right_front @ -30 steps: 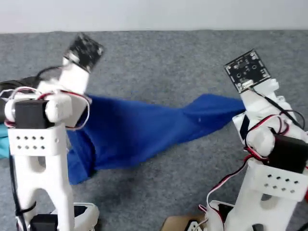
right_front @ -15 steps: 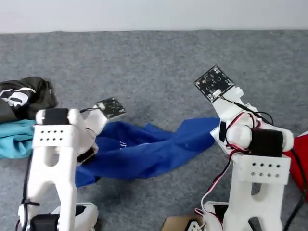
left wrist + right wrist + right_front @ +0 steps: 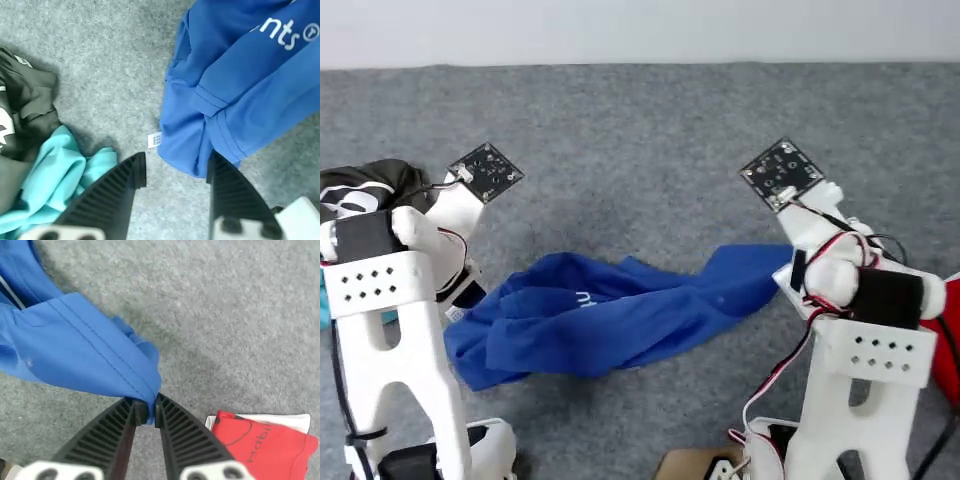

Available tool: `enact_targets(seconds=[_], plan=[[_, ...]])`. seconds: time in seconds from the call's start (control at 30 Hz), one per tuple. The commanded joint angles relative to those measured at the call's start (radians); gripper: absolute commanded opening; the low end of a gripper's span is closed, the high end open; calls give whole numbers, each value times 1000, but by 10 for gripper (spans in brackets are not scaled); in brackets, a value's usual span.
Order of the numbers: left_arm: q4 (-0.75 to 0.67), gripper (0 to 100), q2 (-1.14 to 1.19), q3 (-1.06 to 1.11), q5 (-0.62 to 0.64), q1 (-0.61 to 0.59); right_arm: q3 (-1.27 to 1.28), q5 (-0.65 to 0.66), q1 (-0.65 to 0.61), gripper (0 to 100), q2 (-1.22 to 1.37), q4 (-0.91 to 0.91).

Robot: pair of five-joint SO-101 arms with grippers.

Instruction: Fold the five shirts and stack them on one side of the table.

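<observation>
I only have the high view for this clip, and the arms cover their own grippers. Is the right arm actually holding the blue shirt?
Observer: Yes. In the right wrist view, the right gripper is shut on a stitched hem edge of the blue shirt.
Operator: And the left one?
Observer: The left gripper is open at the shirt's other end and grips nothing.
Operator: What is the red thing at my right edge?
Observer: It is a red shirt with print on it. A white piece shows along its far edge.
</observation>
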Motion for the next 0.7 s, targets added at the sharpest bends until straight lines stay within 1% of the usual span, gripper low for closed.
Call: enact_targets(seconds=[0.0,0.1,0.17,0.33,0.4,0.53,0.67], plan=[[-89,200,-20,97,-3,18,-5,20,16,9,-22,-7],[-249,200,-20,229,25,21,-3,14,16,9,-22,-7],[-322,200,-20,295,32,38,20,14,16,9,-28,-7],[-381,200,-20,403,43,100,69,14,16,9,-33,-5],[-442,200,-20,432,75,100,71,14,16,9,-33,-5],[-545,199,-20,504,95,115,71,14,16,9,-24,-10],[-565,199,44,541,149,163,91,12,16,9,-22,-16]])
